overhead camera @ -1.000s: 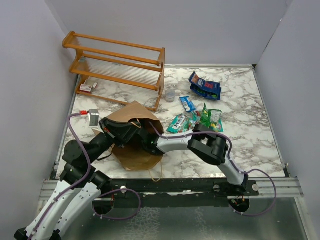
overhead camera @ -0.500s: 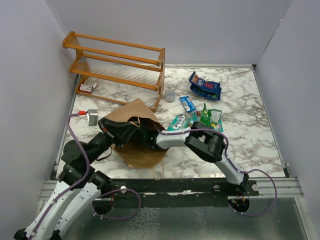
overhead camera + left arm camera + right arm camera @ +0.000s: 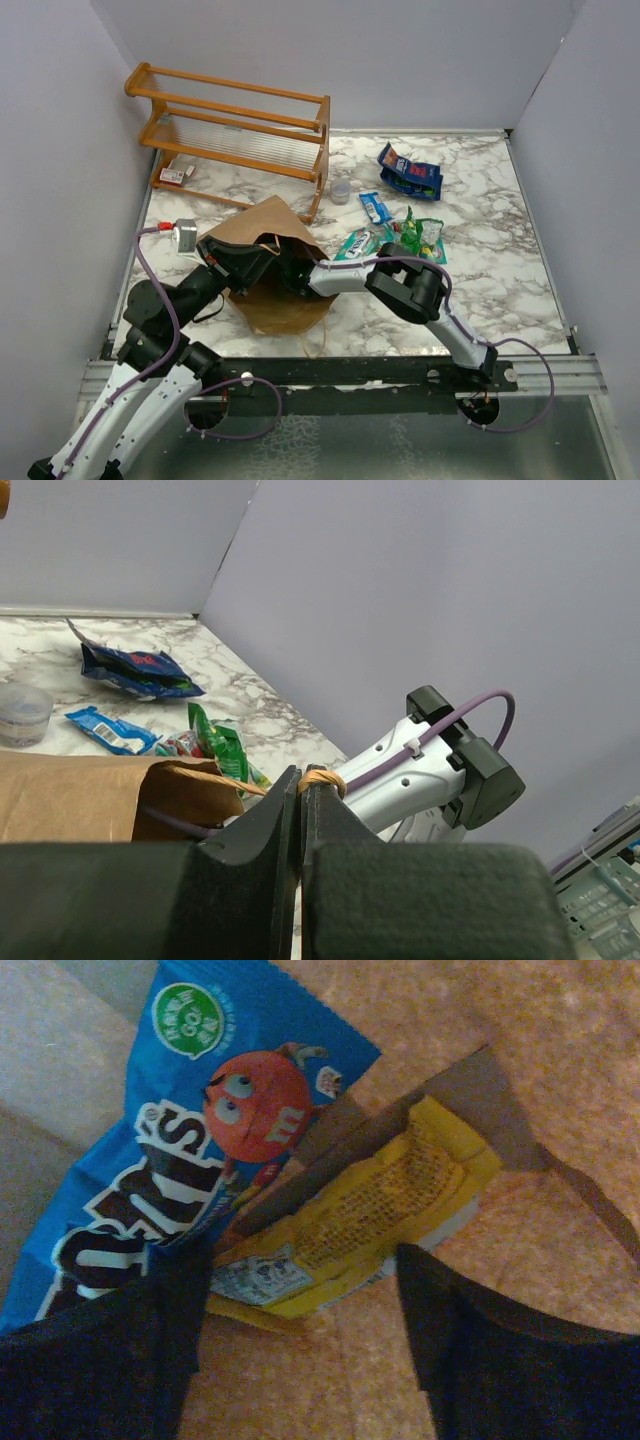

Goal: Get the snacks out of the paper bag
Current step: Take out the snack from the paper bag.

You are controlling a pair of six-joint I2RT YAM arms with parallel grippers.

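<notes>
Far left, at the back: an orange wooden rack (image 3: 235,125) of slatted shelves. It plays no part in the work.

The left gripper (image 3: 301,780) is closed hard. The jaws meet with no gap, pinching the twisted handle (image 3: 320,777) of the paper bag (image 3: 272,222). Judged purpose: to lift the rim and keep the mouth open and steady for the other arm. The bag lies on its side on the marble-patterned table (image 3: 500,270), mouth toward the right arm. It is brown kraft paper, matt, creased and slack, so it will collapse if the handle is let go.

The right gripper (image 3: 300,1270) is deep inside the bag, and the overhead view hides it behind the paper. Its jaws are spread wide and hold nothing. The dark fingers straddle two remaining snacks on the fibrous inner wall: a glossy blue M&M's packet (image 3: 190,1120) and a yellow packet (image 3: 380,1200) with fine print. The yellow one overlaps the blue one's edge, and a strip of brown paper runs between and behind them. Both are thin, slick film and may slide or crumple under a pinch. The straddle suggests a grasp on the yellow packet comes next.

Right of the bag, already out on the table: crinkled green packets (image 3: 422,232), a small blue bar wrapper (image 3: 373,208) and, further back, blue packets (image 3: 410,172).
</notes>
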